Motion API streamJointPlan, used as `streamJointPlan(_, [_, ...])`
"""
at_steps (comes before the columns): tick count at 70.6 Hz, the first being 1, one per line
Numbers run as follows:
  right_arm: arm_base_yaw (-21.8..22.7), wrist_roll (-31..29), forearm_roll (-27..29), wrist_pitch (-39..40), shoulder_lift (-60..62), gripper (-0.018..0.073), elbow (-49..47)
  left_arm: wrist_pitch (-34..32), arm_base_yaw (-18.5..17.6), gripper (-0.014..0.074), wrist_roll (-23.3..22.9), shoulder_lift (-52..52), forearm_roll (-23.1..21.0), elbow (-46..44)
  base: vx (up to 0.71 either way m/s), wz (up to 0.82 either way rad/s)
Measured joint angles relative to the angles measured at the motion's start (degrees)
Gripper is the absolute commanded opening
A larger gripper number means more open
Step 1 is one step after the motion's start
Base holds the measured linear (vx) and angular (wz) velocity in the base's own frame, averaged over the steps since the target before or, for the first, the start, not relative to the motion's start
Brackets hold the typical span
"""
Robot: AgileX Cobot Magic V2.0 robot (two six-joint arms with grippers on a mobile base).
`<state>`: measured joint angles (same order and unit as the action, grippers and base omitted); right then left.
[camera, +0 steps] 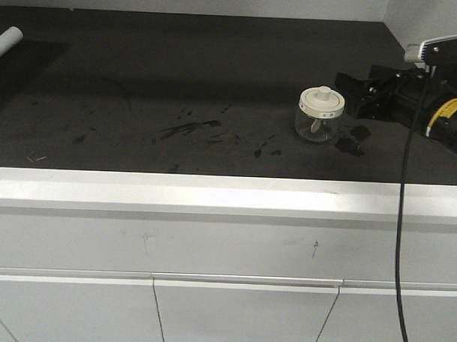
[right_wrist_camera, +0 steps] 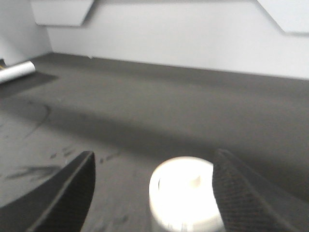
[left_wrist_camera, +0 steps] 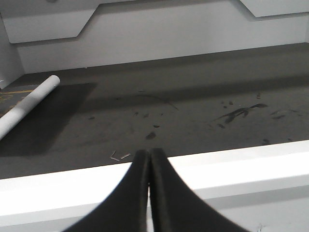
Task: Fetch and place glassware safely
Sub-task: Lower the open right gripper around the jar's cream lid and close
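Observation:
The glassware is a small squat clear jar (camera: 318, 115) with a cream-white knobbed lid, upright on the black countertop at the right. My right gripper (camera: 349, 100) reaches in from the right, just beside the jar. In the right wrist view the gripper (right_wrist_camera: 154, 157) is open. The blurred white lid (right_wrist_camera: 186, 193) lies between its fingers, close to the right finger (right_wrist_camera: 241, 193), and I cannot tell whether they touch. My left gripper (left_wrist_camera: 148, 153) is shut and empty over the counter's white front edge. It is out of the front view.
A white cylindrical tube (camera: 6, 42) lies at the far left back, also in the left wrist view (left_wrist_camera: 29, 104). Dark stains (camera: 186, 128) mark the countertop. A black cable (camera: 401, 222) hangs over the white counter front (camera: 212, 197). A white wall (right_wrist_camera: 183, 43) stands behind.

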<state>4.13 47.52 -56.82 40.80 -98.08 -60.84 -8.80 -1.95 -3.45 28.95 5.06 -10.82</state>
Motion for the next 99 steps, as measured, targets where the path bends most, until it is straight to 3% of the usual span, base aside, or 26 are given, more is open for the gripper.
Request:
streamJointPlan(15, [0.0, -3.8, 0.5, 5.1, -10.7, 0.0488, -8.8, 0.1, 0.0, -0.0007, 0.0, 0.0, 0.0, 0.0, 0.00, 0.00])
streamJointPlan(45, [-0.4, -4.4, 0.5, 5.6, -25.0, 0.0488, -23.8, 0.1, 0.0, -0.0007, -0.1, 0.0, 0.0, 0.0, 0.00, 0.00])
streamJointPlan(69, [-5.2, -6.9, 0.7, -1.7, -26.3, 0.0483, -24.8, 0.2, 0.0, -0.0007, -0.1, 0.0, 0.0, 0.0, 0.00, 0.00])
streamJointPlan(99, [-5.2, -7.2, 4.1, -4.1, -26.3, 0.0380, -25.0, 0.2, 0.0, -0.0007, -0.1, 0.0, 0.0, 0.0, 0.00, 0.00])
